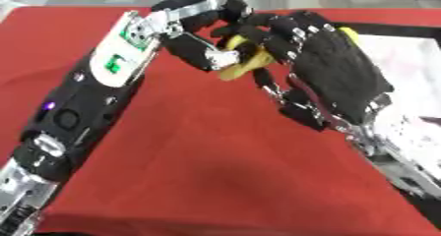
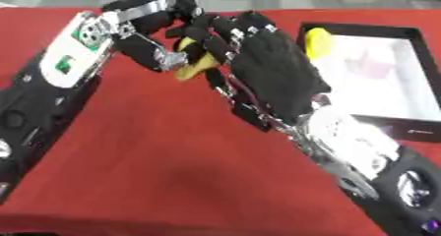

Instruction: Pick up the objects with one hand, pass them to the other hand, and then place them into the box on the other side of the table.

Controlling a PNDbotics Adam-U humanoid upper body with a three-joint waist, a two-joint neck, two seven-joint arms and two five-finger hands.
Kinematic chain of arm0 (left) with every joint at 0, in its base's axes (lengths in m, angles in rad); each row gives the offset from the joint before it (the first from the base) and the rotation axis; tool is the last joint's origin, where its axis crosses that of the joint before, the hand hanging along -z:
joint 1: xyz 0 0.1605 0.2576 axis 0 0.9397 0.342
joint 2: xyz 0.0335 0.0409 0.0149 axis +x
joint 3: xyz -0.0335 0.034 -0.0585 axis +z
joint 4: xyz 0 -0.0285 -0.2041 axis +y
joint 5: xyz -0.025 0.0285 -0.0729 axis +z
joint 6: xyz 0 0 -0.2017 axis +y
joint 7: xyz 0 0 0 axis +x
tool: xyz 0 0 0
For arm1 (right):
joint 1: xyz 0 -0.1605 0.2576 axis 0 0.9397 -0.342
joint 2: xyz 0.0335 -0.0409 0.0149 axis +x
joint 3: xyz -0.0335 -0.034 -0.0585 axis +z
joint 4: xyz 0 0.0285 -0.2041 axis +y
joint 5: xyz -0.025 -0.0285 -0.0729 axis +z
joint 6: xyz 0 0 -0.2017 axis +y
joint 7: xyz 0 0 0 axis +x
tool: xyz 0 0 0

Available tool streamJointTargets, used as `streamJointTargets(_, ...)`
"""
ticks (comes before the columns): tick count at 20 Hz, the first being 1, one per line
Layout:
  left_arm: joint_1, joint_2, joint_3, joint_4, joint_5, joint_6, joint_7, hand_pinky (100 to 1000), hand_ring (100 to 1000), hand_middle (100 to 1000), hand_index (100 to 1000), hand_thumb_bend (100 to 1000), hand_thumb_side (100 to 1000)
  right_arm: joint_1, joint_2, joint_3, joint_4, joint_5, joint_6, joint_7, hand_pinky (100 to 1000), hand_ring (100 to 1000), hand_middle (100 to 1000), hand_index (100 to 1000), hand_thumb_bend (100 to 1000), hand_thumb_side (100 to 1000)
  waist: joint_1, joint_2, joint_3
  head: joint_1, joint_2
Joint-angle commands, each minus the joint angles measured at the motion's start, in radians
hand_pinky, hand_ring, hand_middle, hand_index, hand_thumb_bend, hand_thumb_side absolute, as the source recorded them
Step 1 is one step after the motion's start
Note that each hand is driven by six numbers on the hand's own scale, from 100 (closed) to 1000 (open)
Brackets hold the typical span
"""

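Above the red table my two hands meet around a yellow, banana-like object (image 1: 244, 65). My left hand (image 1: 191, 27) comes in from the left and curls on the object from that side, its thumb against the yellow. My right hand (image 2: 274, 69) reaches in from the lower right, back facing up, with its fingers curled over the object's top. Most of the object is hidden between the hands. The box (image 2: 370, 27), black-rimmed with a white inside, lies on the right of the table, just beyond my right hand.
A second yellow thing (image 2: 317, 42) lies inside the box at its left wall. The red cloth (image 1: 206, 156) covers the table in front of the hands. My left forearm (image 1: 86, 97) slants across the left side.
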Motion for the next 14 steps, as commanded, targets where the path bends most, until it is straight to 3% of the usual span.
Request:
streamJointTargets(1,-0.027,0.009,0.004,-0.029,0.008,-0.186,-0.184,584,208,100,182,100,292,-0.01,-0.009,-0.002,-0.015,-0.002,0.01,0.002,758,687,788,874,130,100,0.0,-0.025,0.002,-0.002,0.005)
streamJointTargets(6,-0.027,0.014,0.004,-0.035,0.012,-0.188,-0.184,586,256,100,183,100,291,-0.008,-0.011,-0.002,-0.015,0.003,0.019,0.003,721,668,740,870,100,100,0.0,-0.026,0.003,-0.002,0.005)
streamJointTargets(9,-0.025,0.016,0.004,-0.039,0.016,-0.187,-0.184,587,259,100,183,100,292,-0.008,-0.011,-0.006,-0.015,0.008,0.03,-0.004,674,635,627,858,100,100,0.0,-0.027,0.003,-0.003,0.005)
streamJointTargets(14,-0.022,0.02,0.005,-0.044,0.022,-0.184,-0.184,590,262,100,185,100,292,-0.008,-0.011,-0.009,-0.015,0.002,0.05,-0.055,471,558,437,739,100,100,0.0,-0.027,0.003,-0.004,0.005)
